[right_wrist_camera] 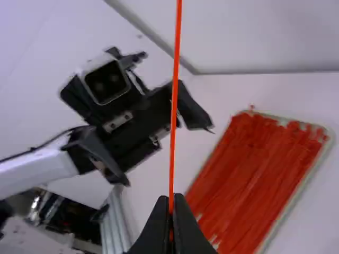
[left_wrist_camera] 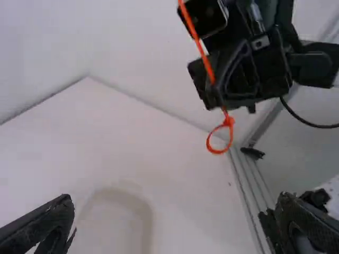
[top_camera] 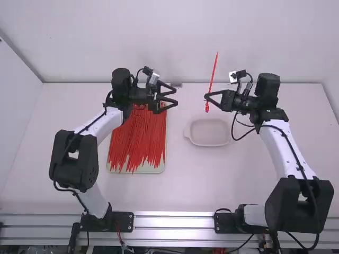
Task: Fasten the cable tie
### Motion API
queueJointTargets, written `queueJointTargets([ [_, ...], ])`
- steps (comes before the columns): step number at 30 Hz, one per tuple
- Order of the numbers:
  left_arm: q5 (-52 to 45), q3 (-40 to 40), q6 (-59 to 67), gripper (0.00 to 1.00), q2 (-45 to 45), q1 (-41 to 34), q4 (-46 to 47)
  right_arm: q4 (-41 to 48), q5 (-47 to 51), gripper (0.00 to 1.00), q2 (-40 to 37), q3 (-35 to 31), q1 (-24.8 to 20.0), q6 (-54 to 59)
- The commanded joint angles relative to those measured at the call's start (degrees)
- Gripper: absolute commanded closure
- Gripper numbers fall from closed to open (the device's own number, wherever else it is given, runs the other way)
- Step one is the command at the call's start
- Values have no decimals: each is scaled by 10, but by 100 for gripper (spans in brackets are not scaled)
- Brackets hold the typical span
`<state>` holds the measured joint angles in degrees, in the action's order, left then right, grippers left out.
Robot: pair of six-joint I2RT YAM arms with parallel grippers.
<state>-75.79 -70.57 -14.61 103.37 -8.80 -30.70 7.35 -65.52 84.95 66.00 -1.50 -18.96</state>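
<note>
Left: a flat tray (top_camera: 164, 153) on the table (top_camera: 53, 132) holds a dense layer of red cable ties (top_camera: 139, 140). The left claw (top_camera: 174, 100) hangs over the tray's far end, spread wide and gripping nothing. Centre: a white bowl (top_camera: 209, 132). Right: the right claw (top_camera: 207, 103), pinched closed, holds one red cable tie (top_camera: 213, 74) upright near the bowl's far rim, with a small loop at its lower end.

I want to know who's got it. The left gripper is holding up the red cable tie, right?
Not quite. The right gripper is holding up the red cable tie; the right wrist view shows it pinching the strip.
</note>
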Motion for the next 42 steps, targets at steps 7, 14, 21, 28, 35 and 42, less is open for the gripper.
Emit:
queueJointTargets([
  [7,128,-15,156,1,-1,-1,148,115,269,100,21,11,25,118],
  [14,203,-15,207,1,-1,2,244,102,342,100,85,11,60,118],
  [21,162,-15,204,1,-1,49,273,82,363,100,152,11,76,122],
  [28,112,-15,200,1,-1,81,287,80,441,100,214,11,102,134],
  [35,124,-15,200,1,-1,77,306,81,464,87,249,11,116,128],
  [42,137,-15,200,1,-2,77,302,83,462,49,248,12,106,128],
])
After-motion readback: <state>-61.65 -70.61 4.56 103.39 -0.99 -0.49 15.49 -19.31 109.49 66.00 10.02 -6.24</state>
